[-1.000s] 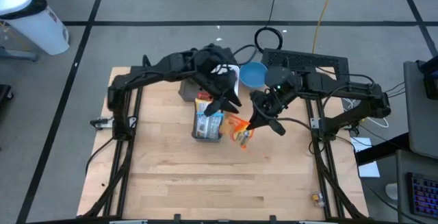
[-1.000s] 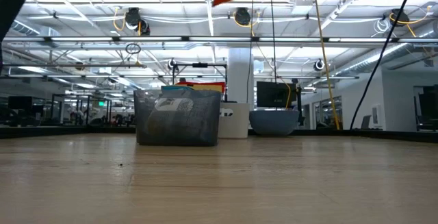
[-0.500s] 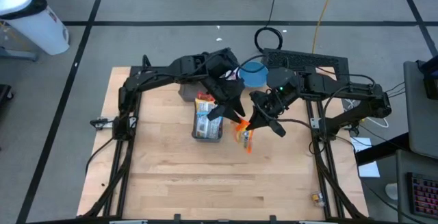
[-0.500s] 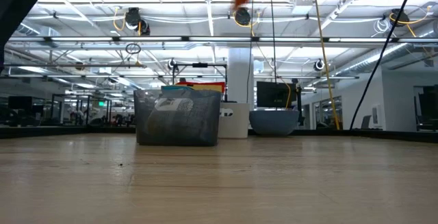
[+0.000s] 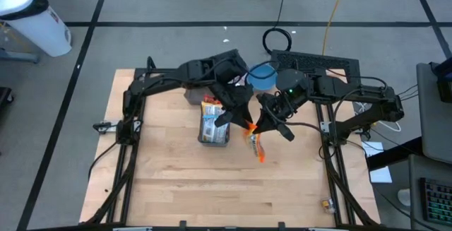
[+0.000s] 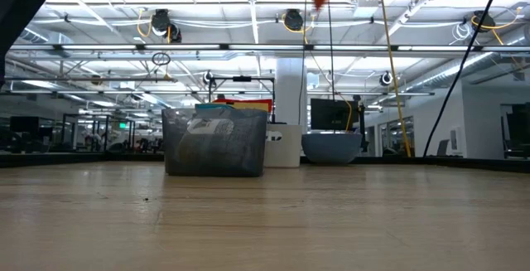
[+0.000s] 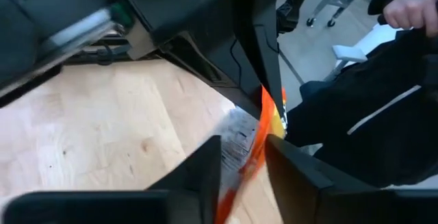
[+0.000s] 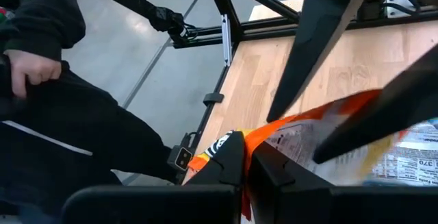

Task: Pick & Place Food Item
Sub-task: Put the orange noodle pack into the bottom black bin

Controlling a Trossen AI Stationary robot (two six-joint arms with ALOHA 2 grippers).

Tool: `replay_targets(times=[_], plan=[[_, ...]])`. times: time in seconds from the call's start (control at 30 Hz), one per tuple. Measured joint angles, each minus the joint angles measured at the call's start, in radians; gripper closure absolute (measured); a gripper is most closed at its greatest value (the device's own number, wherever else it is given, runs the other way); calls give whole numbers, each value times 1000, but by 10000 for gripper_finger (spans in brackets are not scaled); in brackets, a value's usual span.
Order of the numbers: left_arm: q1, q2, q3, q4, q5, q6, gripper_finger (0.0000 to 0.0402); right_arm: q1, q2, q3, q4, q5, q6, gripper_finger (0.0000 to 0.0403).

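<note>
An orange snack packet point(image 5: 256, 143) is held above the surface point(image 5: 176, 181) by the closed right fingers point(image 8: 243, 157), while the left fingers point(image 7: 213, 164), still parted, are placed around it, apparently for a handover needing closure first.

A pale wooden table point(image 5: 176, 181) carries a grey mesh basket point(image 6: 214, 150) — a blue bowl point(image 6: 331, 147) just beyond.

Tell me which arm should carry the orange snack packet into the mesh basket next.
Probably the left. The left gripper straddles the orange packet, closest to the mesh basket. The right gripper pinches the packet's other end, farther away.
</note>
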Motion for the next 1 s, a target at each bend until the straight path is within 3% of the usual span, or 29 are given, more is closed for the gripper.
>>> replay_targets(times=[0.23, 0.67, 0.87, 1.0], plan=[[-5, 0, 0, -5, 4, 4, 391, 0, 0, 0, 10, 1, 3, 403], [-2, -3, 0, -7, -34, 59, 398, 0, 0, -1, 8, 2, 27, 396], [11, -9, 0, -69, -61, 65, 399, -16, 0, -1, 0, 32, 65, 339], [22, -40, -1, -166, -173, 100, 400, -51, 0, -1, -12, 80, 71, 280]])
